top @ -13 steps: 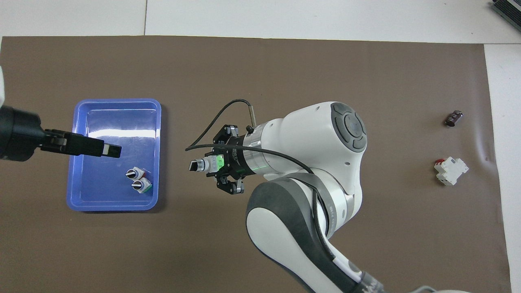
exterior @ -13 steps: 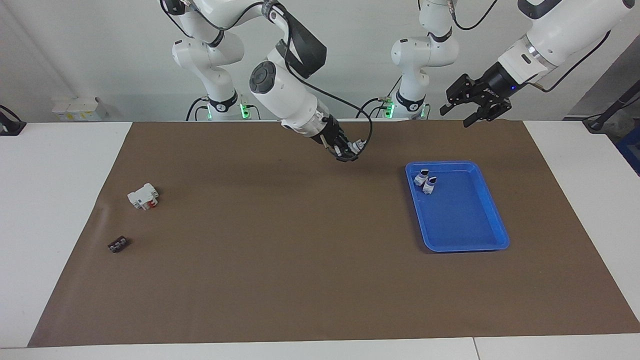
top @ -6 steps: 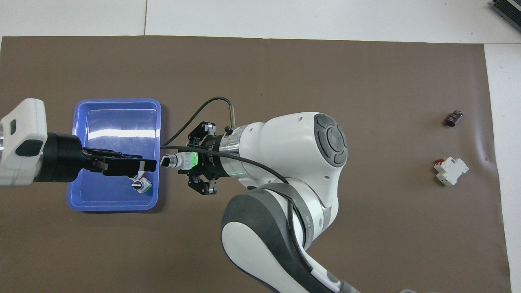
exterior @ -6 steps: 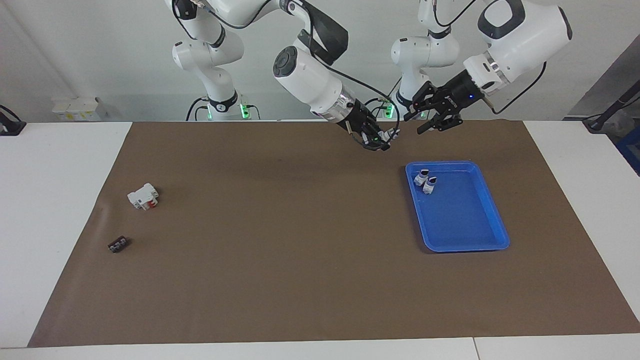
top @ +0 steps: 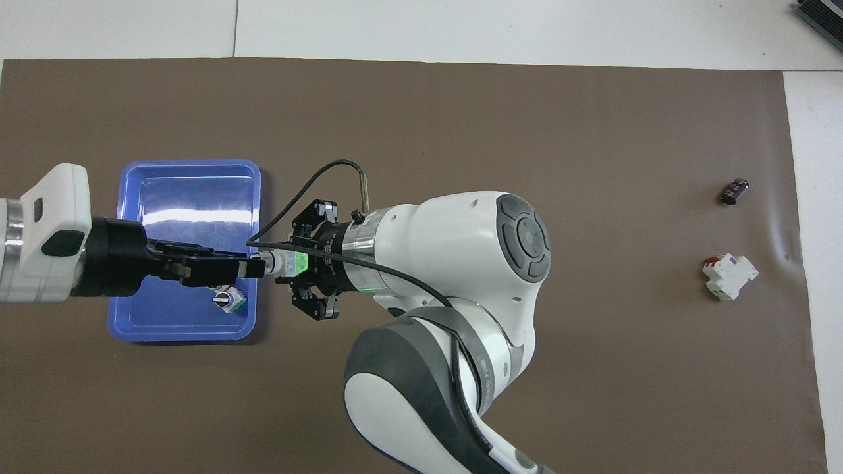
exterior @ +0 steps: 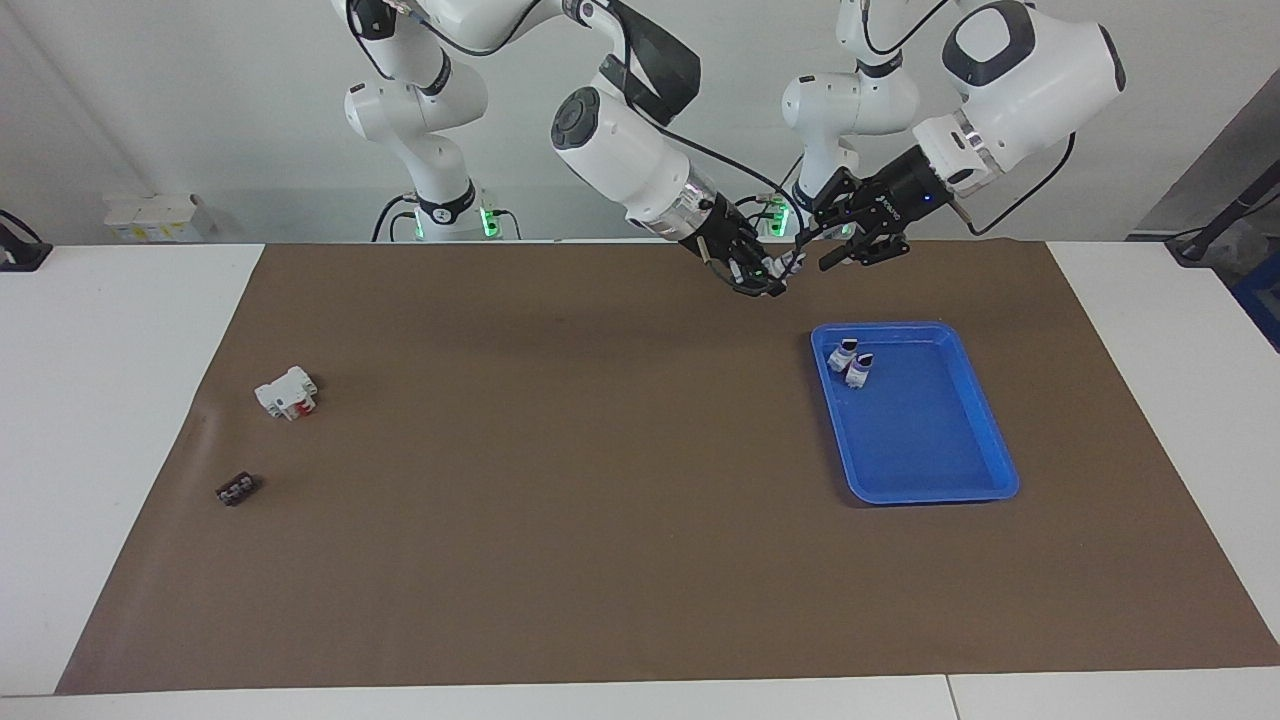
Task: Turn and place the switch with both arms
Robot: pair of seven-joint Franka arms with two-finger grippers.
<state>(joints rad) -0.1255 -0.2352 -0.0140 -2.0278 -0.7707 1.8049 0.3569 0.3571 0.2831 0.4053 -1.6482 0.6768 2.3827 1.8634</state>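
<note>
My right gripper [exterior: 764, 277] [top: 288, 264] is shut on the switch [exterior: 783, 266] [top: 284, 264] and holds it level in the air over the brown mat, beside the blue tray [exterior: 940, 492] [top: 191, 165]. The switch's green part sits in the right gripper's fingers and its black knob end points at my left gripper. My left gripper [exterior: 814, 251] [top: 255, 266] is open, over the tray's edge, with its fingertips on either side of the knob end. I cannot tell whether they touch it.
Two more small switches [exterior: 850, 362] [top: 228, 300] lie in the tray's corner nearest the robots. A white block with a red part [exterior: 287, 393] [top: 728, 276] and a tiny black ridged block [exterior: 237, 489] [top: 734, 191] lie toward the right arm's end.
My right gripper carried the switch toward the tray and up. My left gripper swung in from the left arm's end of the table and met the switch's knob end.
</note>
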